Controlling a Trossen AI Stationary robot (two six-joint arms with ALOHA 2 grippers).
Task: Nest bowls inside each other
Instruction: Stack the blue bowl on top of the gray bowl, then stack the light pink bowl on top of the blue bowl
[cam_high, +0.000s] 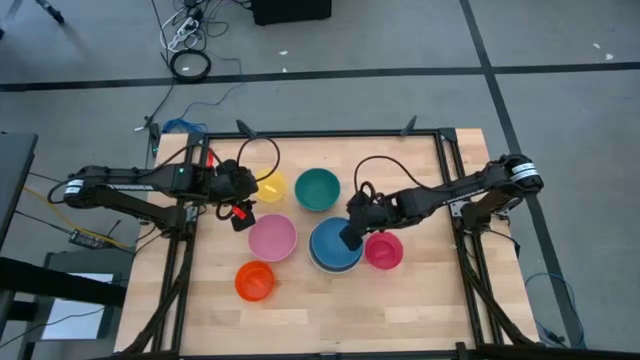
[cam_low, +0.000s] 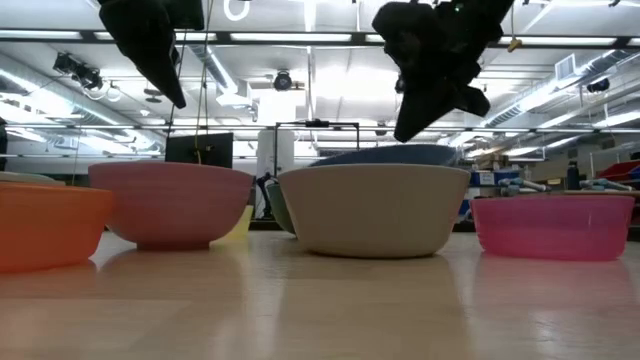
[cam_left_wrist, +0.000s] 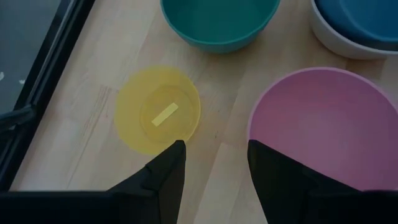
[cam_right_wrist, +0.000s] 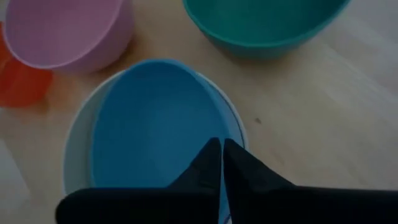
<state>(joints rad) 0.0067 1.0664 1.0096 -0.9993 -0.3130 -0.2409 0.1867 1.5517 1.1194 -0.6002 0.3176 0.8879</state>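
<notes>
The blue bowl (cam_right_wrist: 149, 124) sits inside the pale grey-white bowl (cam_low: 375, 210) at mid-table, and my right gripper (cam_right_wrist: 222, 152) is shut just above the blue bowl's right rim. My left gripper (cam_left_wrist: 214, 155) hangs open above the table, between the yellow bowl (cam_left_wrist: 158, 112) and the light pink bowl (cam_left_wrist: 323, 124), and touches nothing. The teal bowl (cam_high: 317, 190) stands at the far middle. The orange bowl (cam_high: 254, 281) stands near left and the magenta bowl (cam_high: 385, 250) to the right of the stack. The blue bowl is tilted; the other bowls rest upright on their bases. My right gripper is shut empty just above the blue bowl's rim (cam_right_wrist: 239, 127), on the side toward the magenta bowl. The fingers slant down from the table's right. The bowl rests in the grey-white bowl.
A black frame (cam_high: 440, 180) runs along the table's far and side edges. Bare wood (cam_high: 400, 310) lies along the near edge. Cables lie on the floor beyond the far edge. In the low view the room stands behind the bowls.
</notes>
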